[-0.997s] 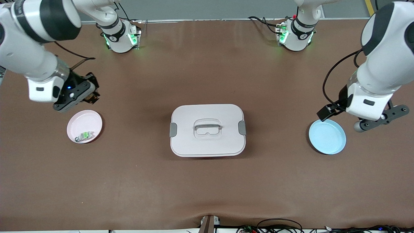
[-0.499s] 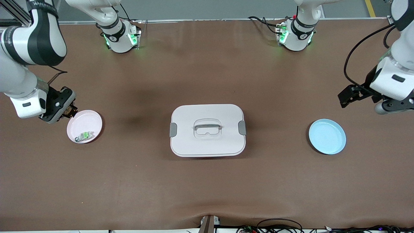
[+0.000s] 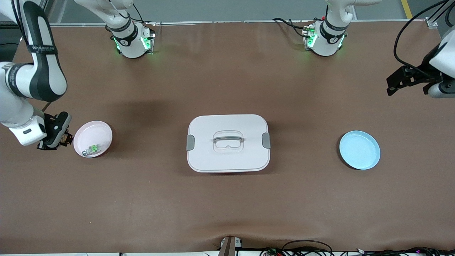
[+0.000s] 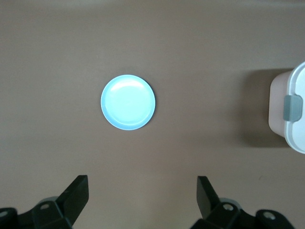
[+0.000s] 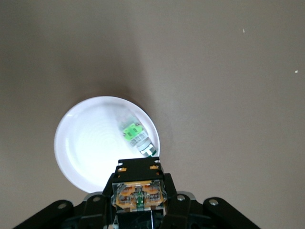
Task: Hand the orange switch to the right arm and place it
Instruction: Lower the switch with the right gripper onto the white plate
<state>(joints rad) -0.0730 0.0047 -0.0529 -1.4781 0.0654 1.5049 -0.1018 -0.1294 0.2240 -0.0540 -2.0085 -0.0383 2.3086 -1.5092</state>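
My right gripper (image 3: 60,137) (image 5: 138,202) is shut on the orange switch (image 5: 138,192), a small black block with an orange middle. It hangs well above the table, just off the rim of the pink plate (image 3: 94,131) (image 5: 90,138), on the side toward the right arm's end of the table. In the front view the switch (image 3: 66,139) is a small brown speck at the fingertips. My left gripper (image 4: 141,191) (image 3: 438,91) is open and holds nothing. It is high over bare table at the left arm's end, with the blue plate (image 3: 359,150) (image 4: 127,102) below it.
A pale grey-white component with a green mark (image 3: 93,149) (image 5: 135,135) lies in the pink plate. A white lidded box with a handle (image 3: 228,156) (image 4: 291,119) stands mid-table. The two arm bases (image 3: 132,40) (image 3: 324,38) stand along the back edge.
The right arm swung the switch from the base side of the pink plate to beside its rim. The left arm rose and drew back from the blue plate toward the table's end.
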